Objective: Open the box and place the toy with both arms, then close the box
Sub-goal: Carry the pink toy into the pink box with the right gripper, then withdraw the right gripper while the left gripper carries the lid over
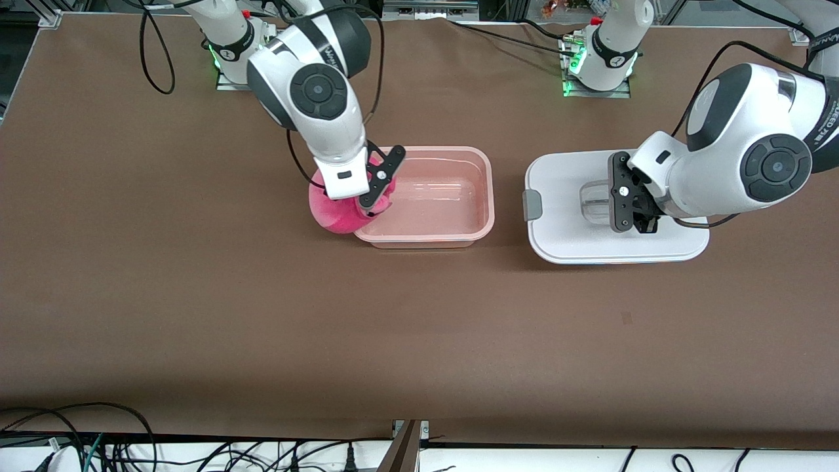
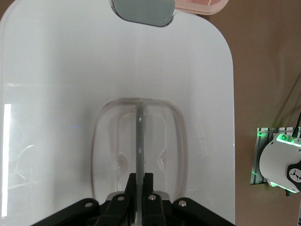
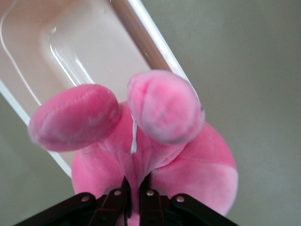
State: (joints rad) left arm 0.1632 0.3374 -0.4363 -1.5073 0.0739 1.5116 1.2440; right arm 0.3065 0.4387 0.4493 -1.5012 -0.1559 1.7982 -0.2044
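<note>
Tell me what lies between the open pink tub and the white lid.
Only bare brown table separates the tub from the lid, as the front view shows.

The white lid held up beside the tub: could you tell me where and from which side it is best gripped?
Grip the lid by the thin upright bar of its recessed clear handle, coming straight down from above. The lid is held up well above the table; the left gripper is already shut on that bar.

Little lettering shows. The left arm (image 1: 754,157) carries a black band near its upper joint with white letters that read roughly "ED PR", cut off at the edge. The right arm (image 1: 314,85) bears a similar band, its letters too blurred to read.
</note>
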